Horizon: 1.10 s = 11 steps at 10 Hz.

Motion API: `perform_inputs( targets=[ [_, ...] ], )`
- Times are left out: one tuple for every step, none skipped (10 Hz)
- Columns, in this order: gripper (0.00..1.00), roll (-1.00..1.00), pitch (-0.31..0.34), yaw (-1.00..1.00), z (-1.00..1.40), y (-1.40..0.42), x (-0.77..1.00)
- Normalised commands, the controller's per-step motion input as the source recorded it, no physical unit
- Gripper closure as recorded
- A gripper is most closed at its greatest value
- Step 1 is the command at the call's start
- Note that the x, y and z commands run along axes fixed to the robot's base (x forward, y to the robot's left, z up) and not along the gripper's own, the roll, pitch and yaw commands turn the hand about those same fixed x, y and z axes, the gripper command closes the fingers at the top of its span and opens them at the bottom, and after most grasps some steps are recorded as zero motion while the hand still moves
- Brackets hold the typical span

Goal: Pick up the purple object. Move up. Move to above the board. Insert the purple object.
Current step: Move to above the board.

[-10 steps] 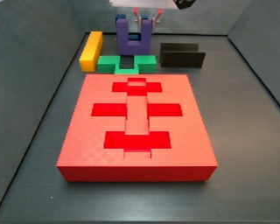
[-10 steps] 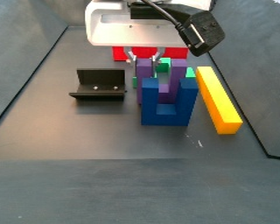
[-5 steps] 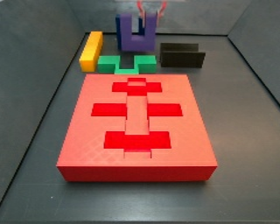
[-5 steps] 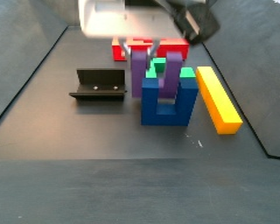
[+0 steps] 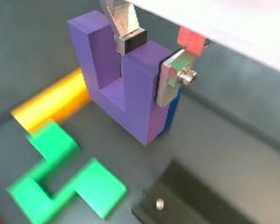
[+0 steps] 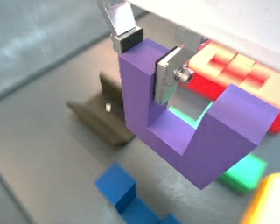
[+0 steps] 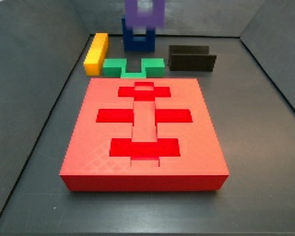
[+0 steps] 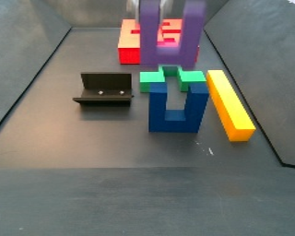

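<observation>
Gripping one prong of the purple block (image 5: 116, 79), the hand (image 5: 152, 58) pinches it between its silver fingers (image 5: 171, 77) in both wrist views, with a yellow bar (image 5: 52, 101) and a green piece (image 5: 63, 175) on the surface below. In a side view the purple block (image 7: 143, 13) hangs above the blue block (image 7: 136, 41), behind the red board (image 7: 144, 134). In a side view it (image 8: 171, 32) hangs clear above the blue block (image 8: 175, 111), near the fixture (image 8: 106, 90).
</observation>
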Motion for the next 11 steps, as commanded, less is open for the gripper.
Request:
perform_inputs(
  targets=[
    [1.0, 0.02, 0.026, 0.0, 1.4, 0.0, 0.01],
    [1.0, 0.0, 0.077, 0.0, 0.95, 0.01, 0.05],
    [1.0, 0.01, 0.09, 0.0, 0.62, 0.01, 0.03],
    [1.0, 0.01, 0.068, 0.0, 0.34, 0.0, 0.03],
    [1.0, 0.01, 0.053, 0.0, 0.21, 0.0, 0.02],
    [1.0, 0.0, 0.05, 0.0, 0.17, 0.0, 0.01],
    [1.0, 0.11, 0.318, 0.1, 0.19, -1.4, -0.19],
    [1.0, 0.14, 0.27, 0.09, 0.18, -1.4, -0.18],
    [1.0, 0.15, 0.208, 0.08, 0.18, -1.4, -0.19],
    [1.0, 0.05, 0.107, 0.03, 0.18, -1.4, -0.19],
    [1.0, 0.03, 0.066, 0.03, 0.19, -1.4, -0.18]
  ],
)
